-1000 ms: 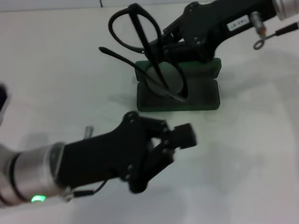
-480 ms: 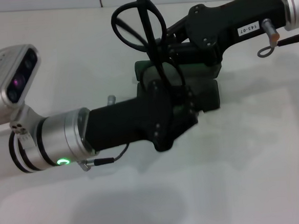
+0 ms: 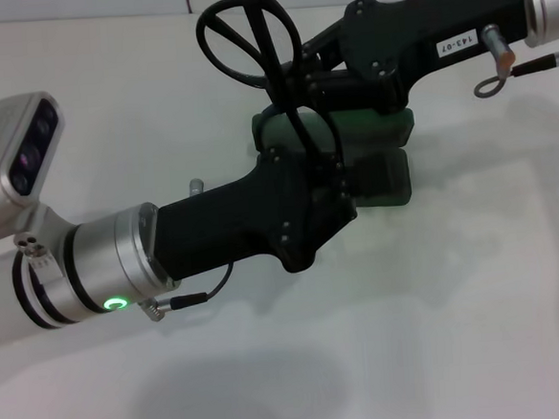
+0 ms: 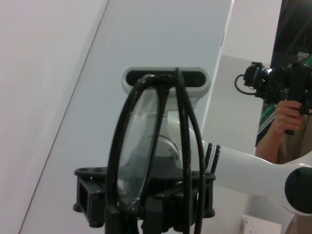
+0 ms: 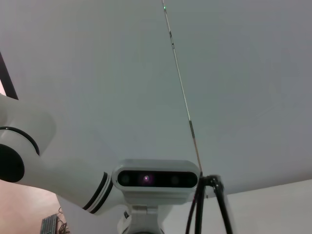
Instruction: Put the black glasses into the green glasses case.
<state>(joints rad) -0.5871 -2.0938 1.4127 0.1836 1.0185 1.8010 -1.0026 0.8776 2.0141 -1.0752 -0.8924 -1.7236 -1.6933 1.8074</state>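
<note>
A: Glasses? The black glasses hang upright over the green glasses case, pinched by the right gripper.

B: The left gripper has swung in beneath them (fingers: can't tell), likely helping fold. One pair, one case.

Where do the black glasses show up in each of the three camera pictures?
Head view: the black glasses stand upright at top centre, above the green glasses case, between the two tools.
Left wrist view: the glasses fill the centre, seen edge-on.
Right wrist view: only a bit of thin black frame shows at the lower edge.
Shared landmark: the other arm's wrist camera appears behind the glasses in each wrist view.
</note>
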